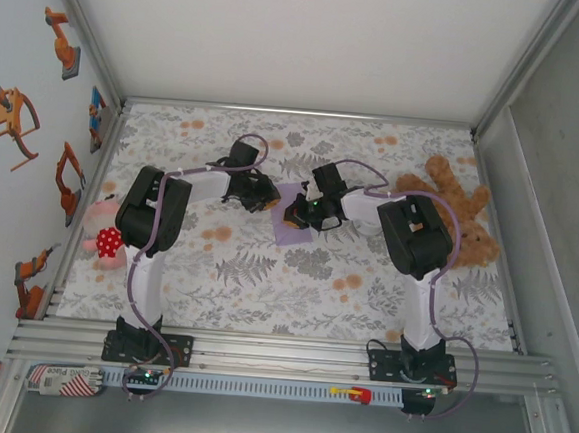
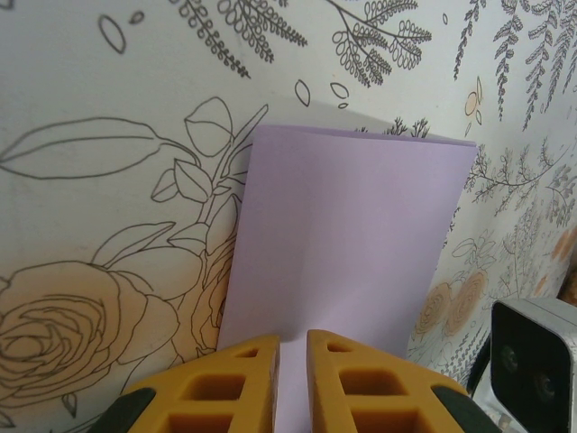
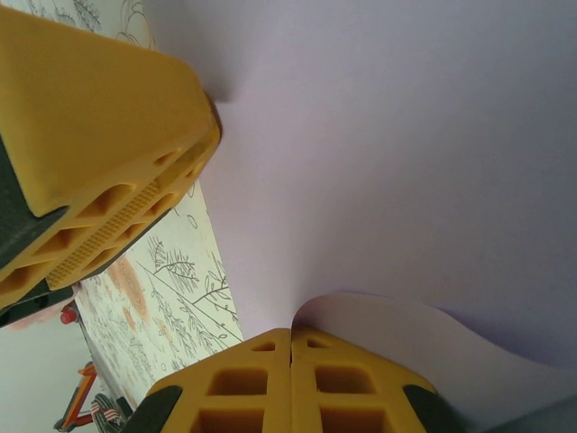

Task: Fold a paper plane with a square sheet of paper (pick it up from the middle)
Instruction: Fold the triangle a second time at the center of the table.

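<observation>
The lavender square sheet of paper (image 1: 295,231) lies on the flowered tablecloth at the table's middle. In the left wrist view the sheet (image 2: 352,234) is flat, and my left gripper (image 2: 293,338) stands on its near part with a narrow gap between the fingers. From above, the left gripper (image 1: 263,192) sits at the sheet's left edge. My right gripper (image 3: 291,334) is shut on a curled-up edge of the sheet (image 3: 433,343). The right gripper (image 1: 300,215) is over the sheet. A left finger (image 3: 108,117) rests at the sheet's edge.
A brown teddy bear (image 1: 459,225) lies at the right of the table, close to the right arm. A pink plush toy (image 1: 106,230) sits at the left edge. The right wrist's camera housing (image 2: 532,361) is close beside the sheet.
</observation>
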Robot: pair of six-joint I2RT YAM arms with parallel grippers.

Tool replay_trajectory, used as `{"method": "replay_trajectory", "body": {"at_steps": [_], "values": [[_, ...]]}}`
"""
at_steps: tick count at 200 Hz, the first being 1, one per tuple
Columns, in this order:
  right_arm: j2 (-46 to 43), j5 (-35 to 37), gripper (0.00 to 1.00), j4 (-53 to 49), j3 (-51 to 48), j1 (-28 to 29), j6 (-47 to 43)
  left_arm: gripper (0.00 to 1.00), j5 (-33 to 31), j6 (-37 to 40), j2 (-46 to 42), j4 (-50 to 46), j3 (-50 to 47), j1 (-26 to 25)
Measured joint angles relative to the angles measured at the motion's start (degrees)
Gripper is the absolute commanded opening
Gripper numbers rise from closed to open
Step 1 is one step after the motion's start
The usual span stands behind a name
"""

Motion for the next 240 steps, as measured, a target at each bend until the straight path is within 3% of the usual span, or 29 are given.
{"method": "replay_trajectory", "body": {"at_steps": [73, 141, 168, 206, 240], "values": [[0.11, 0.35, 0.0, -1.25, 0.59, 0.07, -0.24, 0.21, -0.07, 0.26, 0.0, -1.53, 1.05, 0.07], [0.04, -0.11, 0.33, -1.36, 1.55, 0.28, -0.94, 0.26, -3.32, 2.23, -3.61, -6.78, 3.08, 4.59], [-0.04, -0.74, 0.38, -0.94, 1.79, 0.39, -1.22, 0.26, -4.66, 2.69, -8.04, -6.95, 0.87, 7.45], [-0.07, -0.79, 0.38, -0.92, 1.86, 0.39, -1.29, 0.26, -5.18, 3.19, -11.47, -7.34, -2.16, 8.59], [-0.07, 0.2, 0.24, -1.42, 1.84, 0.37, -1.73, 0.23, -4.28, 3.58, -11.89, -7.17, -4.61, 7.82]]}}
